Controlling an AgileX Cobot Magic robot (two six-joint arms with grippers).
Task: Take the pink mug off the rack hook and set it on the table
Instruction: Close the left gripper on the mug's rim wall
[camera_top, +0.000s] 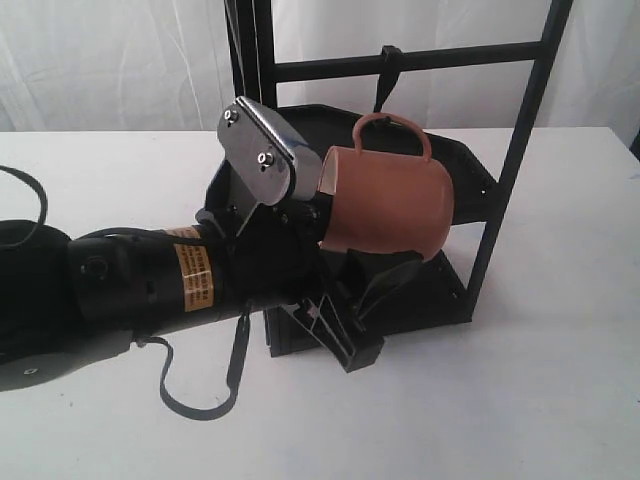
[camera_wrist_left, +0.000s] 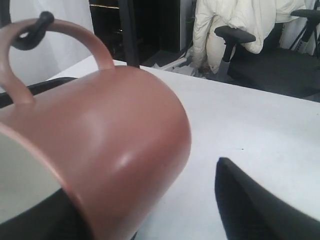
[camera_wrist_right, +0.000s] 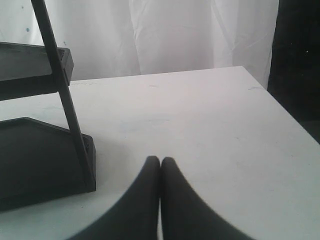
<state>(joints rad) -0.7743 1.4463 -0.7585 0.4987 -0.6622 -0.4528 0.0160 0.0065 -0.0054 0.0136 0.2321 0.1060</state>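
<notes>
Under the top crossbar (camera_top: 450, 55), the pink mug (camera_top: 388, 205) hangs tilted on the rack hook (camera_top: 383, 90), black trays (camera_top: 470, 170) close behind. The left fingers (camera_wrist_left: 255, 210) stand apart around it; the right fingers (camera_wrist_right: 142, 200) are pressed together.

The salmon-pink mug (camera_top: 395, 205) hangs tilted sideways, cream mouth facing the left pincer (camera_wrist_left: 142, 192), just beside one finger, apart from the other. Its handle loops the black hook (camera_wrist_left: 31, 33) above. The white table (camera_top: 520, 400) lies below.
</notes>
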